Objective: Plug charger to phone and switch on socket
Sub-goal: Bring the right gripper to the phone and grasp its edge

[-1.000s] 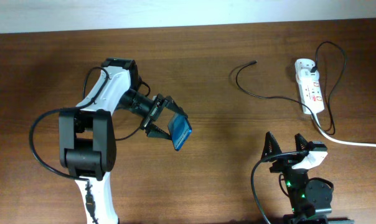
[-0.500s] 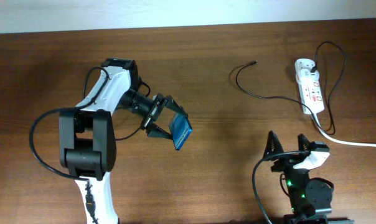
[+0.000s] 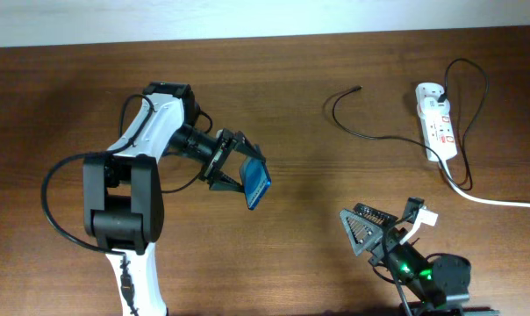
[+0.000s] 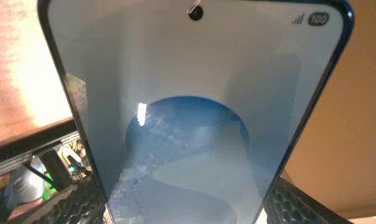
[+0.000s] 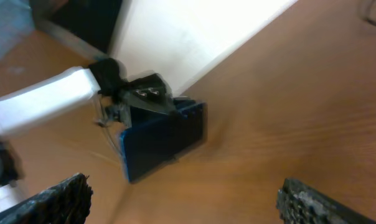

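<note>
My left gripper is shut on the phone, a slim blue-screened smartphone held tilted above the table left of centre. The phone fills the left wrist view, its darker blue oval low in the screen. The phone and the left gripper also show in the right wrist view. The charger, a thin black cable, curls on the table at the upper right, its free tip lying loose. The socket, a white power strip, lies at the far right. My right gripper is open and empty near the front edge.
A thick white cord runs from the socket off to the right edge. The wooden table spans the view, with a white wall strip at the back.
My right gripper has swung round to the left and now faces the phone. The left gripper and phone have barely moved.
</note>
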Controlling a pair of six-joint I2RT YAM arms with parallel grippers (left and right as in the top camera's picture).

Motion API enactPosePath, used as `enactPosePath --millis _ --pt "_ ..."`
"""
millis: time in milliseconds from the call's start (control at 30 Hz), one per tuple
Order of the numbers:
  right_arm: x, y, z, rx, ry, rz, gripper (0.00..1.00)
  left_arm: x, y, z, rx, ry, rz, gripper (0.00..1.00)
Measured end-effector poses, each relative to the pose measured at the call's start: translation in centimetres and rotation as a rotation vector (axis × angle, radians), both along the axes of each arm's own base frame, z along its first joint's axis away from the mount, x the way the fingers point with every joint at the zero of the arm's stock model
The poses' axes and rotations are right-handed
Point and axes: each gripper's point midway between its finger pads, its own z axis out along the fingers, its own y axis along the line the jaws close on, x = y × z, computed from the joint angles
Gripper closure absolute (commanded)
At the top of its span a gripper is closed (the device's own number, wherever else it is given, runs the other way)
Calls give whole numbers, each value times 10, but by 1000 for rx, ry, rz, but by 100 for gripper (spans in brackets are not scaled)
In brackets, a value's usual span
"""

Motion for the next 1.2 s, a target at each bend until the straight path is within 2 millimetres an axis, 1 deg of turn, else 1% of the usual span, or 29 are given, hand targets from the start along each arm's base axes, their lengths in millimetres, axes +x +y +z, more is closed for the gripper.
enactPosePath --millis 33,100,133,167,233,267,300,333,367,433,467,533,600,733,800,833,867,900,967,1033,1100,1133,1200 --pt "1 -2 -2 -26 39 -14 2 4 -1 -2 -2 -21 3 51" --pt "4 -8 7 -101 60 -41 2 9 -2 -4 -3 -41 13 52" --pt "8 -12 26 -133 77 -64 2 11 -3 -5 -7 -46 20 52" --pt "11 -14 41 -172 122 -71 1 14 -4 -5 -13 -53 27 52" --pt "23 -17 66 -223 209 -68 1 20 -7 -3 -39 -73 44 52" --pt "31 -14 77 -238 251 -54 1 23 -8 -1 -53 -78 52 52" --pt "36 -9 81 -253 282 -31 1 25 -10 -1 -63 -87 58 52" --pt "42 5 86 -279 290 13 1 29 -10 -2 -67 -104 64 52" --pt "47 18 87 -307 298 51 1 37 -12 -3 -75 -137 74 52" --pt "49 47 69 -396 325 96 2 45 -14 -4 -78 -154 92 52" --pt "49 67 58 -447 330 115 2 47 -14 -4 -78 -154 99 52" --pt "53 94 45 -518 306 124 2 48 -15 -3 -78 -141 108 52" --pt "64 113 45 -548 245 87 1 48 -15 -2 -84 -135 113 52" --pt "93 133 27 -574 216 27 1 49 -17 2 -106 -125 123 51" --pt "102 140 13 -585 229 27 1 49 -17 3 -111 -123 124 51" --pt "105 143 12 -580 221 26 0 49 -17 3 -111 -122 124 52" --pt "110 147 6 -578 220 26 2 49 -18 5 -122 -121 127 52" --pt "113 150 4 -574 218 25 7 49 -19 6 -130 -118 130 52" --pt "120 156 0 -564 207 21 12 50 -19 8 -142 -114 134 52" --pt "124 160 -8 -567 209 22 26 50 -20 9 -147 -111 136 52" --pt "126 160 -19 -580 232 21 31 50 -20 9 -149 -109 137 51" --pt "128 162 -20 -576 228 20 37 50 -20 9 -149 -109 137 51" --pt "130 164 -15 -558 209 16 48 50 -20 9 -146 -109 136 51"
